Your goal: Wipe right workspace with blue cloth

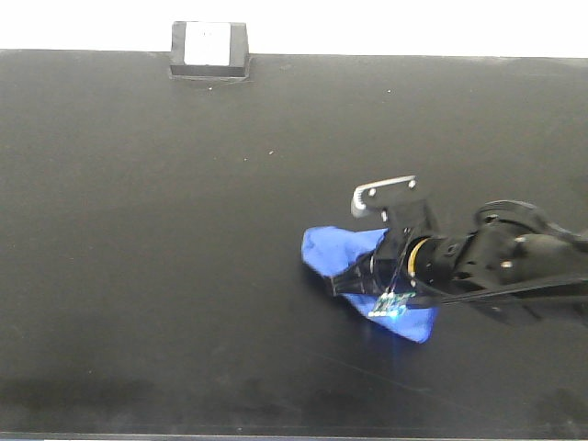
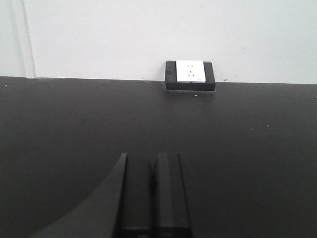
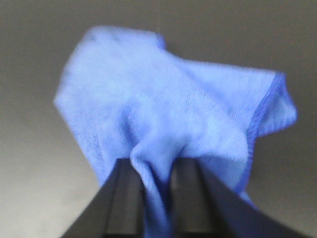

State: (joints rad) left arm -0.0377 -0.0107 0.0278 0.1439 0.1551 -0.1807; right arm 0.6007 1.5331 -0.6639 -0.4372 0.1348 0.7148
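Note:
The blue cloth [image 1: 342,250] lies crumpled on the black table [image 1: 184,230], right of centre. My right gripper [image 1: 342,283] reaches in from the right and is shut on a fold of it. In the right wrist view the cloth [image 3: 168,104] bunches up ahead of the two black fingers [image 3: 129,198], with a pinched fold running down between them; my right gripper [image 3: 156,166] holds the fold above the table. My left gripper [image 2: 151,161] shows only in the left wrist view, its fingers pressed together and empty above the table [image 2: 247,148].
A white wall socket in a black frame [image 1: 209,48] sits at the table's far edge, left of centre; it also shows in the left wrist view [image 2: 190,74]. A white wall runs behind the table. The table's front edge is at the bottom of the front view.

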